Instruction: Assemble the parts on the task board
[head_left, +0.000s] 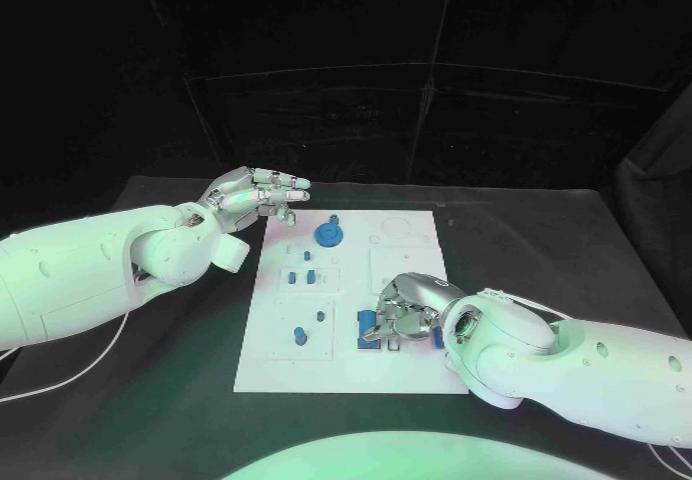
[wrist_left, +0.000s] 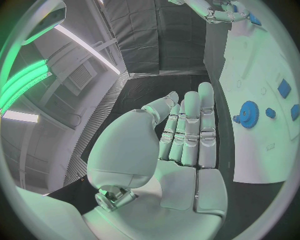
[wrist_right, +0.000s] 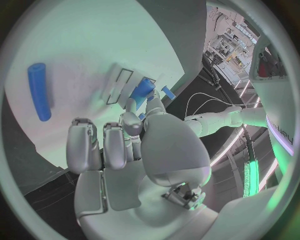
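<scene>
While the right hand (head_left: 408, 305) is bent down over the near right part of the task board (head_left: 411, 375), its fingertips seem pinched on a small blue part (wrist_right: 143, 89) just ahead of them, at a pair of rectangular slots (wrist_right: 119, 82); whether the part is truly held or only touched I cannot tell for sure. To do this step well, I judge the part should be kept square to the slot and pressed straight down without twisting. A blue rod (wrist_right: 39, 91) lies loose on the board, off to one side of the fingers. The left hand (head_left: 260, 197) hangs with fingers apart, holding nothing, off the board's far left corner, the blue gear (head_left: 332, 235) near its fingertips. The board rests on the black desk (head_left: 562, 250).
</scene>
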